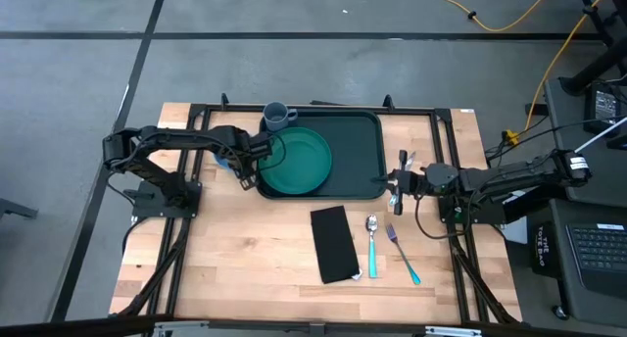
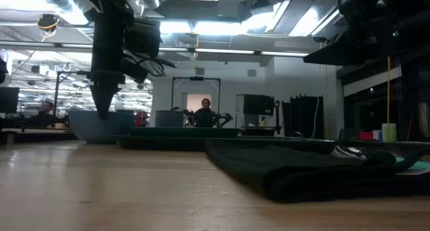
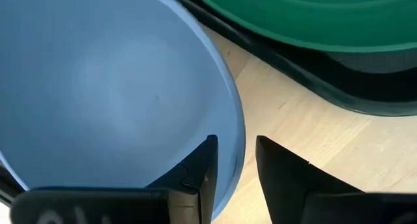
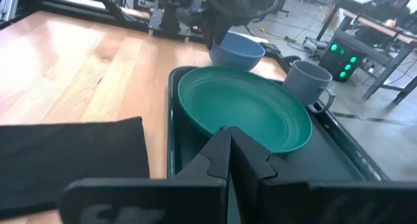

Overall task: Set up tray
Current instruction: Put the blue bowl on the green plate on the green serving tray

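The tray (image 1: 358,151) lies at the far middle of the wooden table (image 1: 225,249). A round green plate (image 1: 299,161) rests in its left half, and a grey mug (image 1: 277,114) stands at its far left corner. The left gripper (image 3: 234,165) straddles the rim of a light blue bowl (image 3: 111,87) just left of the tray, one finger inside and one outside, jaws parted. The right gripper (image 4: 229,146), jaws closed and empty, hovers at the tray's right edge. A black folded napkin (image 1: 334,243), spoon (image 1: 372,241) and fork (image 1: 402,251) lie nearer the front
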`<action>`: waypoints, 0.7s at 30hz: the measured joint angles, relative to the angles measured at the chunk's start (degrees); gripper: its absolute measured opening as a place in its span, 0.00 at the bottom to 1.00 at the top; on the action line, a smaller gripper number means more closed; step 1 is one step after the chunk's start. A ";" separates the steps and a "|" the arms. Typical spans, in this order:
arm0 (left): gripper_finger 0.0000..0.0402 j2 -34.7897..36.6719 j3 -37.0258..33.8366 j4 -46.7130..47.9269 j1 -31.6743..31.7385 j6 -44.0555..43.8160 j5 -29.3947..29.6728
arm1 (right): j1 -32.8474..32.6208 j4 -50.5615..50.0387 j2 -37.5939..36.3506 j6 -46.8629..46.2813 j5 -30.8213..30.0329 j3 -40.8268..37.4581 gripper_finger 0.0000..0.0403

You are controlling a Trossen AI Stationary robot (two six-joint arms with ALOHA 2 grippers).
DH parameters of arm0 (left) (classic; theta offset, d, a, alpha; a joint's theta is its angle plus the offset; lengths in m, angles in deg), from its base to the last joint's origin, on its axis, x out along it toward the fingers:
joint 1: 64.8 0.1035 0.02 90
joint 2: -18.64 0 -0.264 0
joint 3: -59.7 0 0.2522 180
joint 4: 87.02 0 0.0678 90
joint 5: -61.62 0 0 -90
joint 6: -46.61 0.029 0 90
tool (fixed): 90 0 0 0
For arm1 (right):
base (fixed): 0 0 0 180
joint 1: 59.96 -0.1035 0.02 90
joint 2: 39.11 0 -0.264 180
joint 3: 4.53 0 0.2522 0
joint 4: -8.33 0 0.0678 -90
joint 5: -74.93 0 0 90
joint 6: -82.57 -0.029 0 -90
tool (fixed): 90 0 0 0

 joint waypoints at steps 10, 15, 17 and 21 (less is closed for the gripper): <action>0.03 0.00 0.00 -0.46 -0.05 3.23 0.29 | 0.00 1.59 0.02 1.23 0.00 0.00 0.03; 0.01 0.00 0.00 -0.41 -0.11 3.12 0.12 | 0.00 1.57 0.02 1.23 0.00 0.00 0.03; 0.01 0.00 0.00 -0.41 -0.41 3.04 0.19 | 0.00 1.57 0.02 1.23 0.00 0.00 0.03; 0.01 0.00 0.31 -0.03 -1.54 3.03 0.30 | 0.00 1.57 0.02 1.23 0.00 0.00 0.03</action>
